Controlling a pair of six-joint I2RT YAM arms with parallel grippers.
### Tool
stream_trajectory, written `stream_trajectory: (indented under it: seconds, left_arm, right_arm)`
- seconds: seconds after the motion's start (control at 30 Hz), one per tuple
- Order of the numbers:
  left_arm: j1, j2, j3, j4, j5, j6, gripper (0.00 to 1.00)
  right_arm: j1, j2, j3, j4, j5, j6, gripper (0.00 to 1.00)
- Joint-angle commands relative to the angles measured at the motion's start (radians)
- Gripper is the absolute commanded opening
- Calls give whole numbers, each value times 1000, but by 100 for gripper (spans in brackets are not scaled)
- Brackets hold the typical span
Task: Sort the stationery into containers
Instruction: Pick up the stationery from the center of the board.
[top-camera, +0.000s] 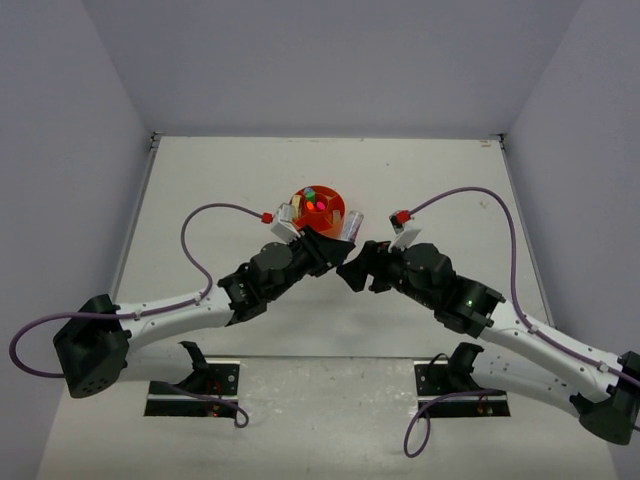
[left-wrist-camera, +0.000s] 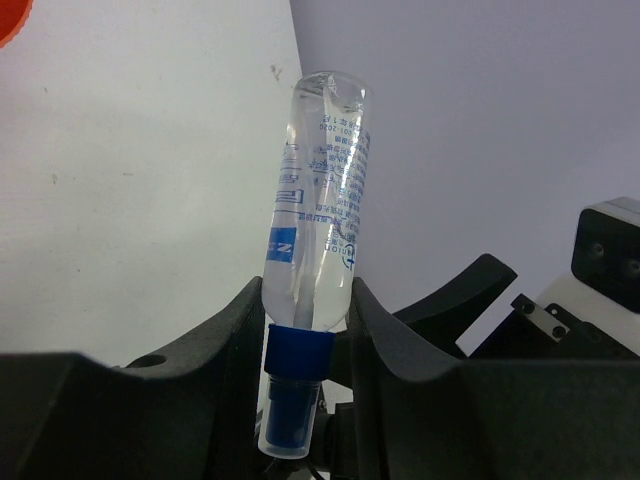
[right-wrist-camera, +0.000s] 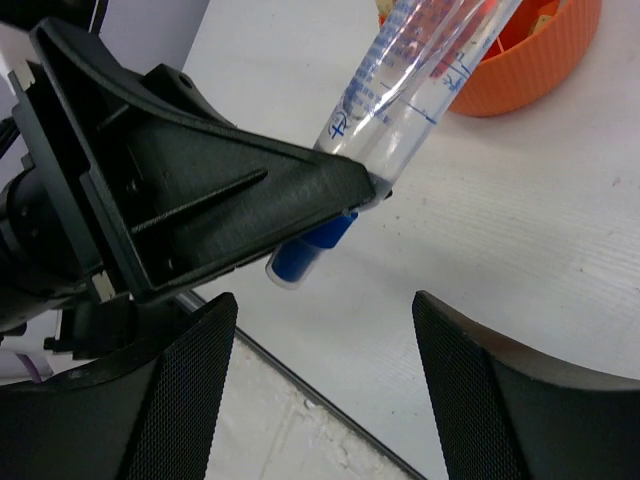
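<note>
In left claw (left-wrist-camera: 308, 297), tube (left-wrist-camera: 318, 190) blue-end wristward

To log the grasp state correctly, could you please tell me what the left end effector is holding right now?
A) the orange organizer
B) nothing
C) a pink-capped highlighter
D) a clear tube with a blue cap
D: in the left wrist view the left end effector is shut on the clear blue-capped tube, gripping it near the cap, while the right end effector stands open and empty.
</note>
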Motion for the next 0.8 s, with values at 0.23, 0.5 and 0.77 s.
stream_trajectory:
  seconds: [0.23, 0.5, 0.77]
  left_arm:
    - [-32, -49, -21, 88, -88, -41, 0]
    - [-59, -36, -31, 98, -128, -63, 0]
    - [-63, -36, -35, 94, -129, -70, 0]
  right_arm:
    - [18, 81, 92, 23, 179, 77, 62]
    - [70, 163, 143, 0, 261, 76, 54]
    - [78, 202, 135, 43, 262, 49, 43]
